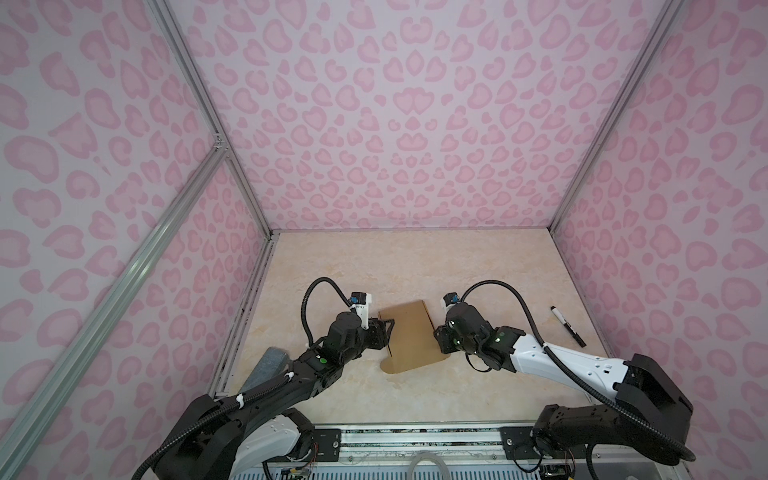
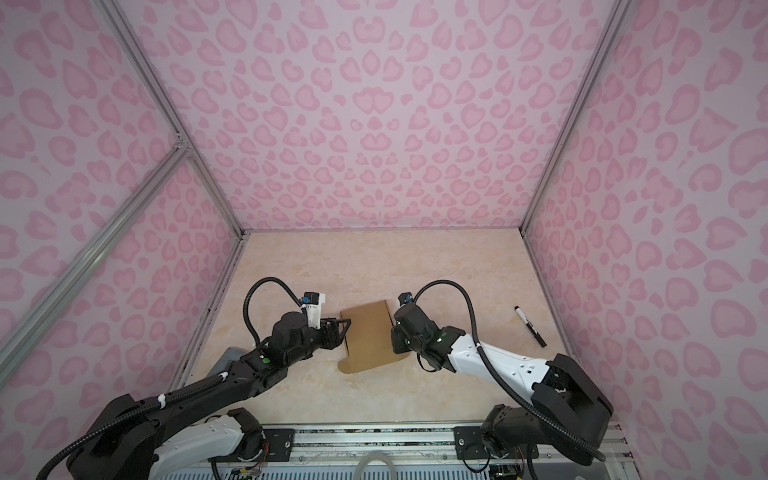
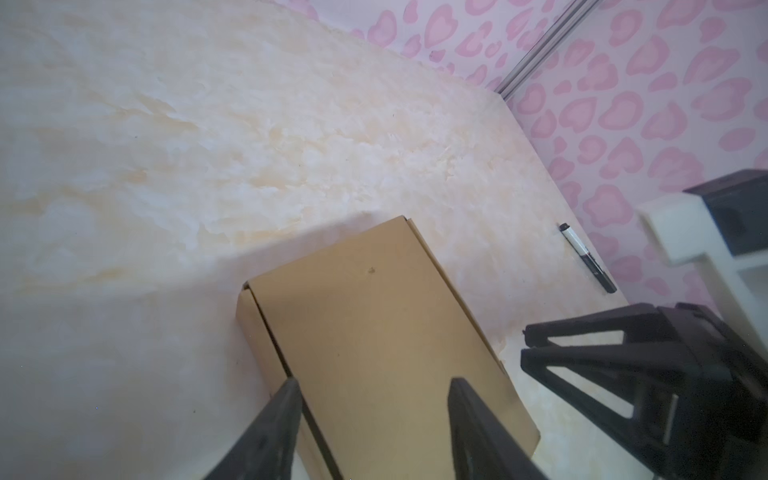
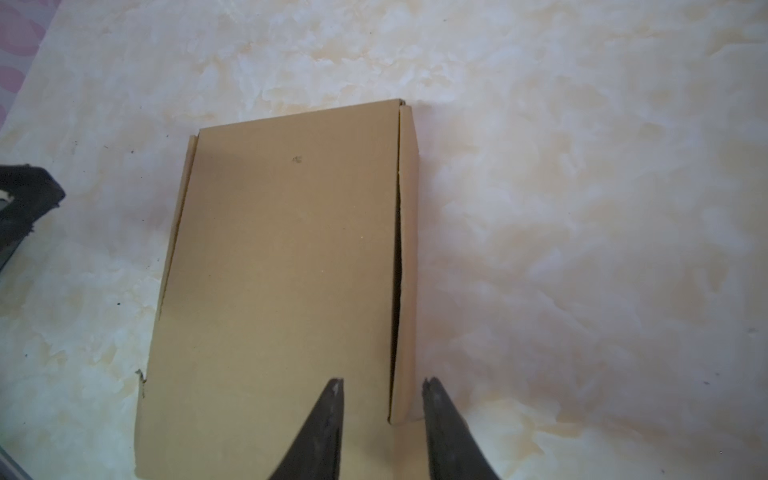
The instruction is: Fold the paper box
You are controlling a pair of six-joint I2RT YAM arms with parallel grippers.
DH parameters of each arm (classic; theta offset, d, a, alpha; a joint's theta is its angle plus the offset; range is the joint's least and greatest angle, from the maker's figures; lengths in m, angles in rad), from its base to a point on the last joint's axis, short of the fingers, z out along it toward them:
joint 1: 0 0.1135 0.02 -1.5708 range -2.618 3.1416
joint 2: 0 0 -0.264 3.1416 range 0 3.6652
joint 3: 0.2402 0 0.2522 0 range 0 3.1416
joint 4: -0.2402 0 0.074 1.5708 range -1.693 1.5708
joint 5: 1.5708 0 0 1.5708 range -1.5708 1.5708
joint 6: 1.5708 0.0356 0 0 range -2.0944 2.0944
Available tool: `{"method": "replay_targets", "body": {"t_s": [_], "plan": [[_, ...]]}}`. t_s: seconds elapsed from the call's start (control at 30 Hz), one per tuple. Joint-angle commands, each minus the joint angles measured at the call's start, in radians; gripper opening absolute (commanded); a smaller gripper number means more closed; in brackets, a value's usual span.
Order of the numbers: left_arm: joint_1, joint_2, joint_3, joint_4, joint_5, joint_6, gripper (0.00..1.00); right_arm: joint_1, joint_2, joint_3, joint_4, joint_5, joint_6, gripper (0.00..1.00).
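The paper box (image 1: 411,336) (image 2: 370,336) is a flat brown cardboard carton in the middle of the table, its lid lying over the side walls and a rounded flap at the near end. My left gripper (image 1: 390,332) (image 3: 374,390) is open at the box's left edge, one finger over the left wall's slit and one over the lid. On the other side, my right gripper (image 4: 383,382) (image 1: 437,333) is also open, its fingers astride the near end of the right side wall (image 4: 405,266) without pinching it.
A black marker pen (image 1: 568,326) (image 3: 586,257) lies on the table at the right, near the wall. A grey felt block (image 1: 268,365) leans at the left edge behind the left arm. Pink patterned walls enclose three sides.
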Motion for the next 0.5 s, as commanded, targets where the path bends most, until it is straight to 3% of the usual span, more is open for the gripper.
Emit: {"method": "replay_targets", "body": {"t_s": [0.0, 0.23, 0.47], "plan": [[0.001, 0.028, -0.022, 0.002, 0.021, -0.018, 0.59, -0.003, 0.051, 0.024, -0.016, -0.042, -0.048, 0.35], [0.002, 0.095, -0.051, 0.047, 0.046, -0.049, 0.59, -0.002, 0.141, 0.011, 0.001, -0.037, -0.039, 0.34], [0.001, 0.105, -0.069, 0.058, 0.047, -0.053, 0.59, 0.006, 0.116, 0.019, -0.031, -0.027, -0.027, 0.33]]}}
